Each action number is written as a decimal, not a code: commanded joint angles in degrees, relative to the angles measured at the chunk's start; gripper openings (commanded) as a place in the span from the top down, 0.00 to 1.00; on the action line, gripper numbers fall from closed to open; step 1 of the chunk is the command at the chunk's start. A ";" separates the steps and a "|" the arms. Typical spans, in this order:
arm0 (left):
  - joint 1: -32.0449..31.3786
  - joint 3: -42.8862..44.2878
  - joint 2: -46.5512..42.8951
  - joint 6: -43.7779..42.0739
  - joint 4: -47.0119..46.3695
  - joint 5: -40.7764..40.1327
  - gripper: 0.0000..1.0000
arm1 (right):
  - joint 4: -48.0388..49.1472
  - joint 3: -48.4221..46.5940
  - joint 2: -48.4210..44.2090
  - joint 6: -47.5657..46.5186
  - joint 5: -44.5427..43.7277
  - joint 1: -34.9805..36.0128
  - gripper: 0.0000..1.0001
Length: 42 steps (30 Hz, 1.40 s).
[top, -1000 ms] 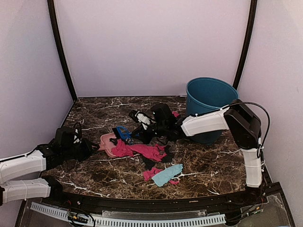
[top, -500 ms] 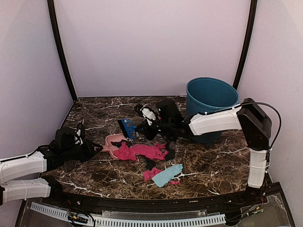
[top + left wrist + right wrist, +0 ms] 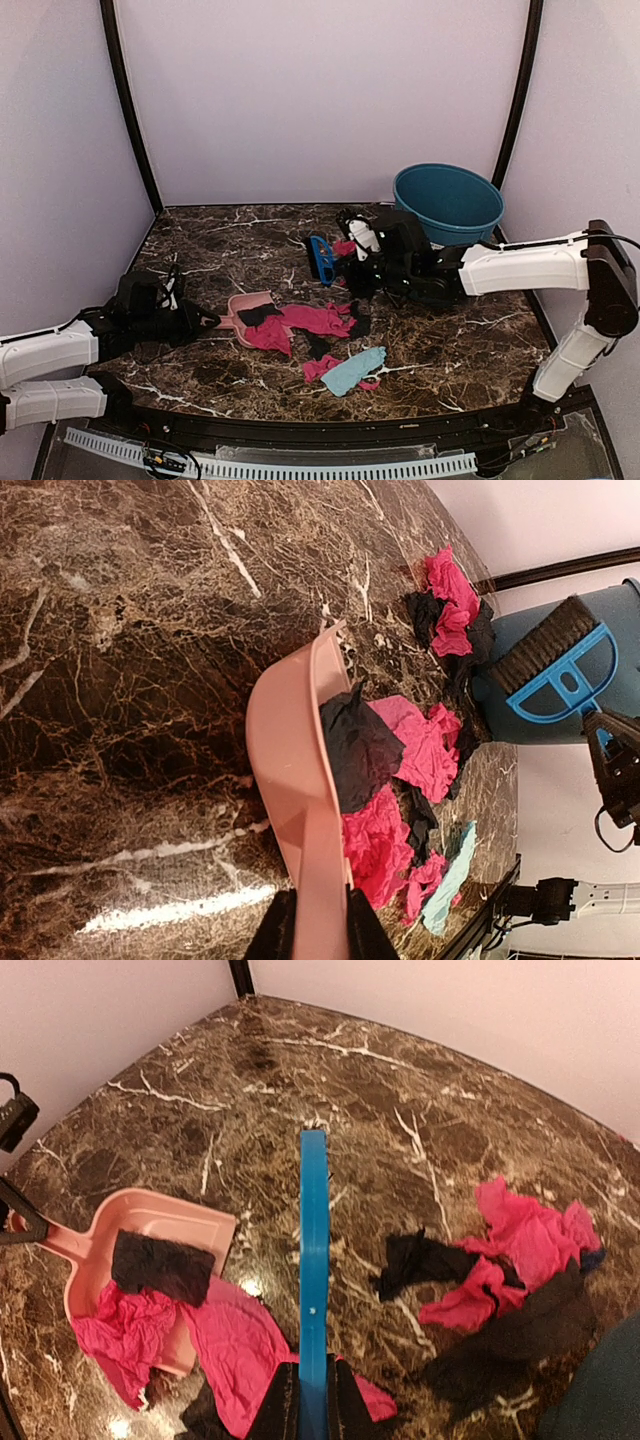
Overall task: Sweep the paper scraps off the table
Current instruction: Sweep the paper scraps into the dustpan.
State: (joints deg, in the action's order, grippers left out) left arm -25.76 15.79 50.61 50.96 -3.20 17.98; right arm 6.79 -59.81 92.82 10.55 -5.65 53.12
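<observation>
The paper scraps (image 3: 315, 320) sit in three lots on the desk (image 3: 220, 245). The main magenta and black heap lies at the mouth of the pink dustpan (image 3: 238, 303), and one black scrap (image 3: 160, 1265) is already inside it. A second magenta and black cluster (image 3: 520, 1230) lies further right and far, close to the teal bucket (image 3: 440, 215). The light blue scrap (image 3: 355, 368) lies nearest us, touching a small magenta piece, near and right of the pan.

The left end effector (image 3: 310, 925) is clamped on the dustpan handle, with the pan mouth facing right. The right end effector (image 3: 303, 1400) is clamped on the handle of the blue brush (image 3: 320, 258), which looks to be raised off the desk between the heap and the far cluster.

We judge the step to be a sweep stroke toward the pan.
- We should land the bristles on the bucket side of the far cluster, not on top of it, then drag left in one low stroke.
- We need light pressure, because thin crumpled paper will likely skip under or flick over stiff bristles.
- We should hold the pan lip flat on the desk and braced, so scraps ride in rather than push the pan back.
- We should stop at the lip.
- The light blue scrap needs its own stroke from the near side.
- We should watch the arm's clearance from the bucket.
</observation>
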 commanded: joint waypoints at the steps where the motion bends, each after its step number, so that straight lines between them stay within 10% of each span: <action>1: 0.01 -0.58 1.01 -3.15 5.62 1.72 1.00 | -5.67 4.35 -4.54 7.22 -6.81 2.81 1.00; 42: -0.08 -2.50 5.24 -3.12 -0.44 4.91 1.00 | 9.70 -2.99 13.10 8.30 15.49 8.73 1.00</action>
State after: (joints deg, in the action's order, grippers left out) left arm -25.76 15.44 55.29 48.86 -6.61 22.76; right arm 13.80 -61.39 105.97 20.12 6.70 61.25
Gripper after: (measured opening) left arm 0.141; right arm 0.058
